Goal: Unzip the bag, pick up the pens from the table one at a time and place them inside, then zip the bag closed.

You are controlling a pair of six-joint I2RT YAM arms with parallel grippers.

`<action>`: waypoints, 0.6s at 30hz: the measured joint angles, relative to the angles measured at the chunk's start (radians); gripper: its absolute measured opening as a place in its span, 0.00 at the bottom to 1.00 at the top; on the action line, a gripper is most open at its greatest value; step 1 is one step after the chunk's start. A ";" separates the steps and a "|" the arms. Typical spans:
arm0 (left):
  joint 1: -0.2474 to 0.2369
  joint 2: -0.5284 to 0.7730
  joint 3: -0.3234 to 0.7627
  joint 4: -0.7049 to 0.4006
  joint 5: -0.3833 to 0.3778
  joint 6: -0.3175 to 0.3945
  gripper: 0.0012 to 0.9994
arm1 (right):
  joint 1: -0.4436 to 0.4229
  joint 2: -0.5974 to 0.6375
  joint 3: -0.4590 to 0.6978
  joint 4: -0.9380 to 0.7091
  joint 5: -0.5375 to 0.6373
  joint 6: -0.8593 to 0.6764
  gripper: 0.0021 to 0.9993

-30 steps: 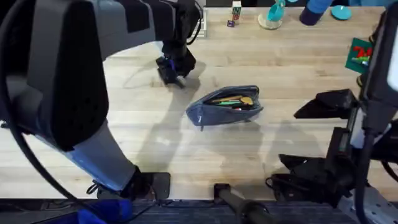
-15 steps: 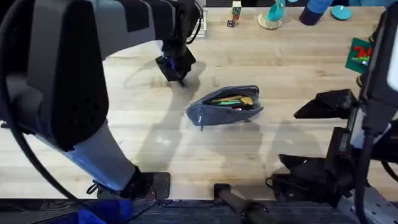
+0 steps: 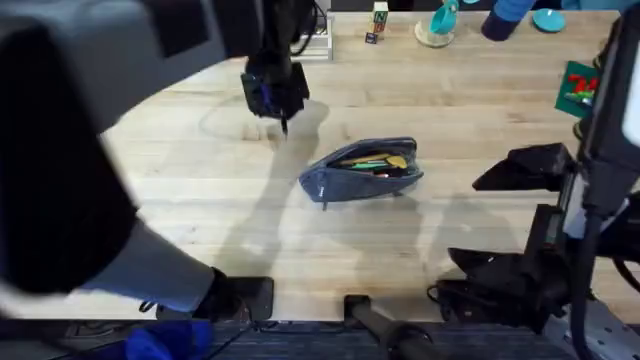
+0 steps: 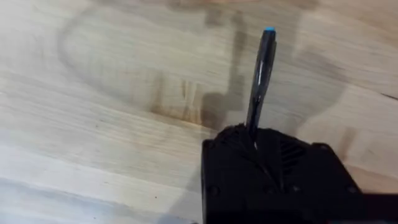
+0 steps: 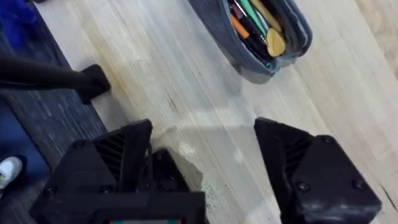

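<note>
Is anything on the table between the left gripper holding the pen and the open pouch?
No. In the overhead view, bare light wooden tabletop separates the left gripper, shut on a thin black pen, from the open grey-blue fabric pouch.

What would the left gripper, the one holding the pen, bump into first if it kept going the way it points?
Probably the bare table: the left gripper points its pen down at the wood.

Count, this moment:
- Bag (image 3: 362,172): one, unzipped, on the bench (image 3: 450,120).
- Loose pens: one, dark with a blue tip (image 4: 260,74), clamped in the left claw (image 3: 283,125).
- Items in the bag: several; green, orange and dark sticks plus a tan piece; exact number unclear.
- Claws: two; right claw (image 5: 205,155) spread wide.
</note>
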 joint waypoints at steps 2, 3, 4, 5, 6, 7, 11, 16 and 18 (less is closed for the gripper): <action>0.000 -0.055 0.005 0.000 0.000 0.044 0.04 | 0.000 0.000 0.000 0.000 0.000 0.000 1.00; 0.000 -0.081 0.007 0.000 0.000 0.061 0.04 | 0.000 0.000 0.000 0.000 0.000 0.000 1.00; 0.000 -0.107 0.009 0.000 0.000 0.078 0.04 | 0.000 0.000 0.000 0.000 0.000 0.000 1.00; 0.000 -0.135 0.010 -0.001 0.000 0.093 0.04 | 0.000 0.000 0.000 0.000 0.000 0.000 1.00; 0.000 -0.163 0.010 -0.005 0.000 0.104 0.04 | 0.000 0.000 0.000 0.000 0.000 0.000 1.00; 0.000 -0.187 0.010 -0.010 0.002 0.115 0.04 | 0.000 0.000 0.000 0.000 0.000 0.000 1.00; 0.000 -0.279 0.010 -0.012 0.047 0.183 0.04 | 0.000 0.000 0.000 0.000 0.000 0.000 1.00; 0.000 -0.353 0.010 -0.011 0.183 0.314 0.04 | 0.000 0.000 0.000 0.000 0.000 0.000 1.00; 0.000 -0.362 0.011 -0.024 0.341 0.454 0.04 | 0.000 0.000 0.000 0.000 0.000 0.000 1.00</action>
